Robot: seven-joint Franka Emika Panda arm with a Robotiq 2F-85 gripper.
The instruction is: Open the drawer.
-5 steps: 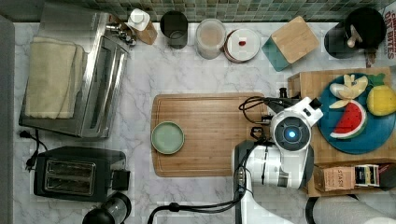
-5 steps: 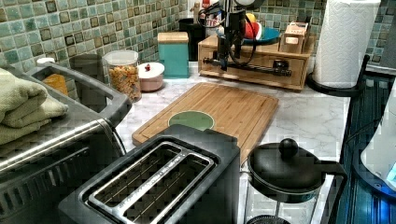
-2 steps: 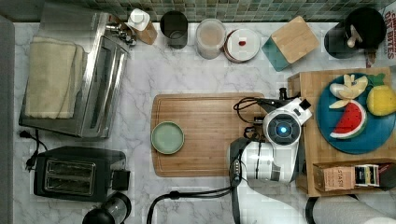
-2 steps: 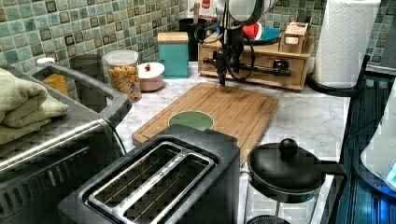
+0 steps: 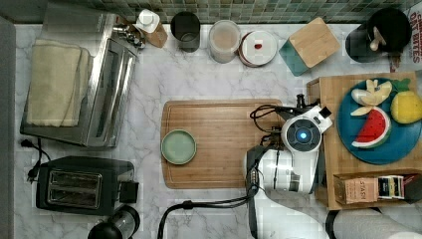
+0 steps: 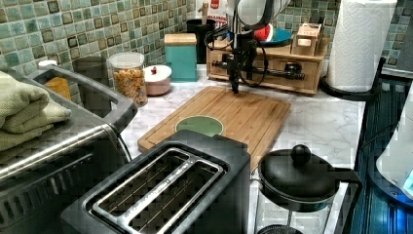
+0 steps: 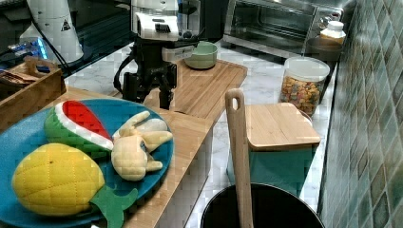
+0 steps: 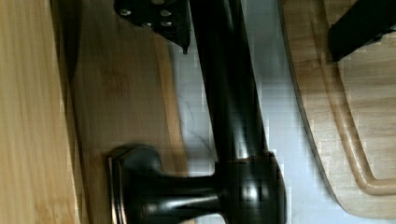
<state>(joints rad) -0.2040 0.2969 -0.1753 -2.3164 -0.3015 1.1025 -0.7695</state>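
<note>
The light-wood drawer (image 6: 271, 81) sits in the front of a wooden stand (image 5: 329, 92), its front close to flush with the stand. Its long black bar handle (image 6: 277, 72) runs across the front. My gripper (image 6: 235, 78) hangs fingers-down at the handle's end on the left view's left, just above the marble. In the wrist view the handle (image 8: 229, 102) and one bracket (image 8: 154, 186) lie between my spread fingers (image 8: 156, 16), so the gripper (image 8: 257, 46) is open around the bar without pinching it. The right view has the gripper (image 7: 147, 95) beside the stand.
A grooved cutting board (image 5: 219, 144) with a green bowl (image 5: 178, 147) lies right beside the gripper. On the stand rest a blue plate (image 5: 383, 152) of toy fruit and a box (image 5: 361, 189). A teal box (image 5: 308, 45), jars, toaster (image 5: 82, 185) and paper towel roll (image 6: 360, 44) ring the counter.
The arm has shifted slightly toward the top view's left, off the stand's edge, and the gripper has dropped lower beside the handle. The drawer front looks unmoved.
</note>
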